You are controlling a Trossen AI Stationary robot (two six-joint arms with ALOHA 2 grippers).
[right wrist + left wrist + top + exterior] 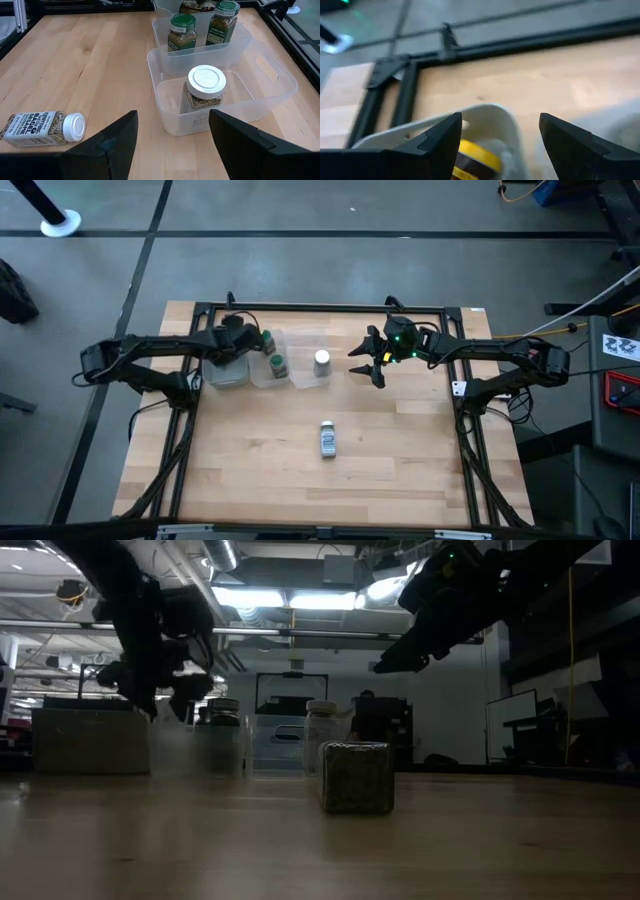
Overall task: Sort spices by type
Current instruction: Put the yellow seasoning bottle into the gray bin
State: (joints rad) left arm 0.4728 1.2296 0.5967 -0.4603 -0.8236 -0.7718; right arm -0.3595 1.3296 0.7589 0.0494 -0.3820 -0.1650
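Toppled jar (328,440) lies below right gripper (372,363).

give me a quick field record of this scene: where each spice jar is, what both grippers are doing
yellow-lidded jar: in the left clear bin, under the left gripper
green-lidded jars: upright, both in the middle bin
white-lidded jar: upright in the right bin
second white-lidded jar: lying on its side on the table, outside the bins
left gripper: open, empty, over the left bin
right gripper: open, empty, raised beside the right bin
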